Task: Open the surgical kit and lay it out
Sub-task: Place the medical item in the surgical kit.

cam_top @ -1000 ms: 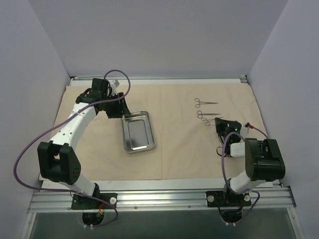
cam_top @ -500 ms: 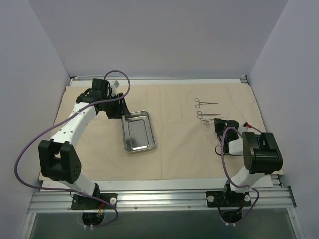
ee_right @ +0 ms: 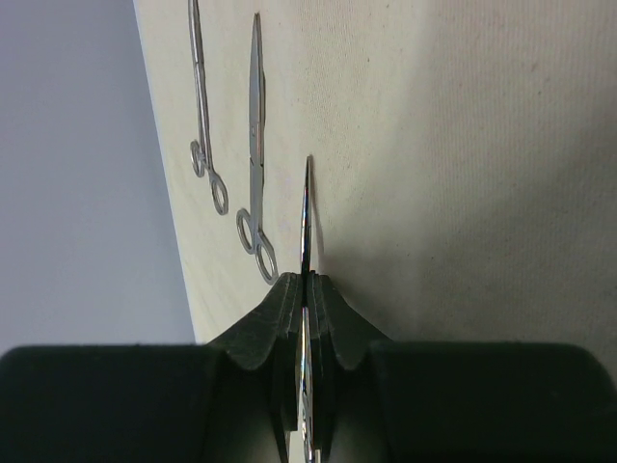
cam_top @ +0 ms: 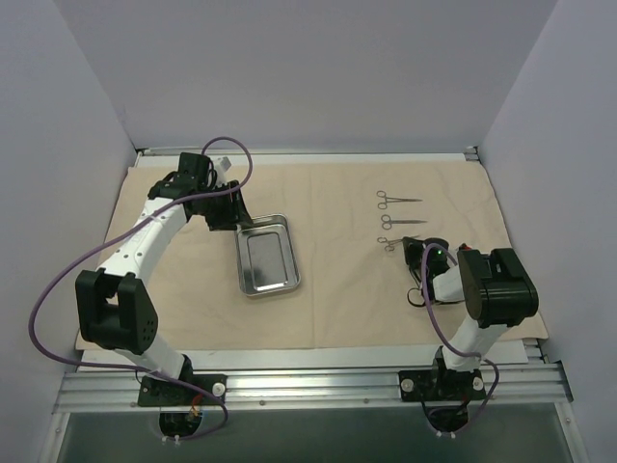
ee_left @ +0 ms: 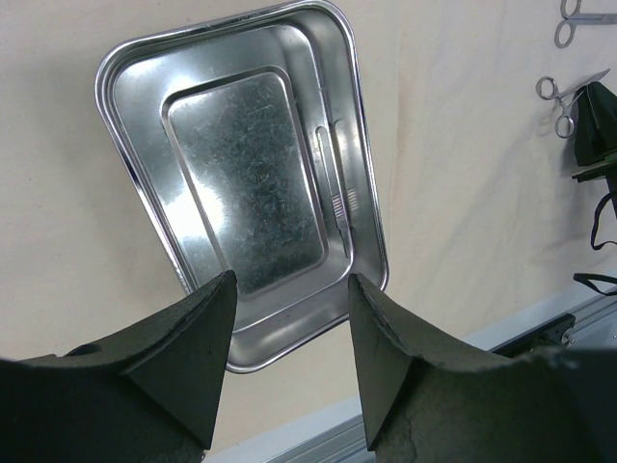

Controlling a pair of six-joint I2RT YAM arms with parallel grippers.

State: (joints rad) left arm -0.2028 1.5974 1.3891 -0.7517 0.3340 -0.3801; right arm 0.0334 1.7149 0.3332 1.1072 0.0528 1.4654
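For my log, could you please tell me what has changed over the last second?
The right gripper, shut on an instrument, moved left, and its arm swung left with it. The left gripper, tray and cloth stayed put.

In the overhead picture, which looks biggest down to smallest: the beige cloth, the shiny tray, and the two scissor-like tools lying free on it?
Largest to smallest:
1. beige cloth
2. steel tray
3. farther ring-handled tool and nearer ring-handled tool: they look about alike, so I leave them unranked.
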